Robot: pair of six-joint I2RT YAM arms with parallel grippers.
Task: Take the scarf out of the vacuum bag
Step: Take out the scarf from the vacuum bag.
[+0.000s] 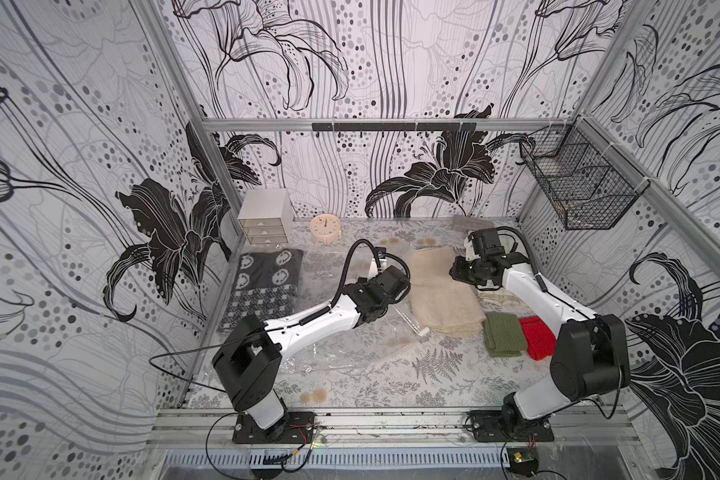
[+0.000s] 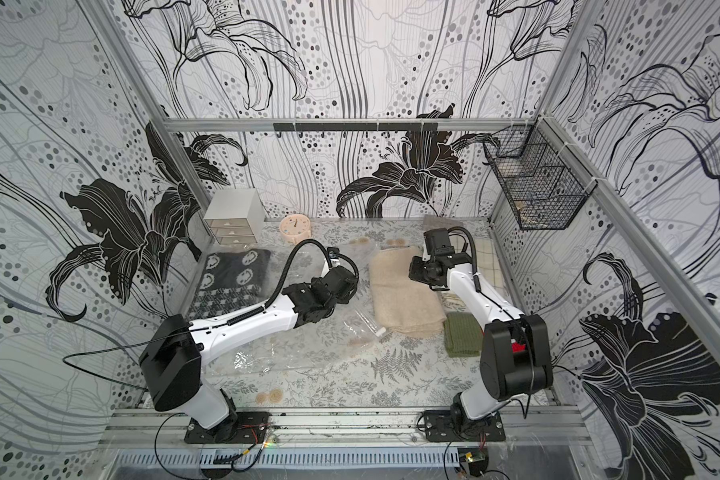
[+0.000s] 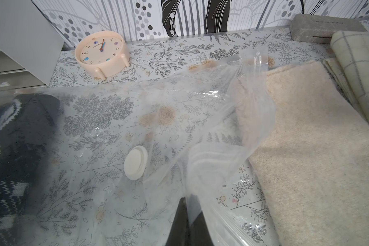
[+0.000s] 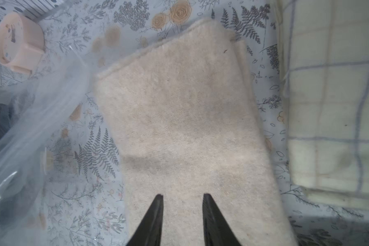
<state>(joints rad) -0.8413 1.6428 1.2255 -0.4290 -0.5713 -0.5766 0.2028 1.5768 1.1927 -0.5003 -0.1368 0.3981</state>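
Observation:
The vacuum bag is a clear crinkly sheet spread over the left and middle of the table. Its round white valve disc faces up, and its small white zip slider lies beside the scarf. My left gripper is shut on a raised fold of the bag's plastic. The beige folded scarf lies flat on the table right of the bag, with plastic lapping over one edge. My right gripper hovers open just above the scarf, holding nothing.
A dark patterned knit lies under the clear plastic at the left. A peach clock and a small drawer unit stand at the back. A checked cream cloth, a green knit and a red knit lie to the right.

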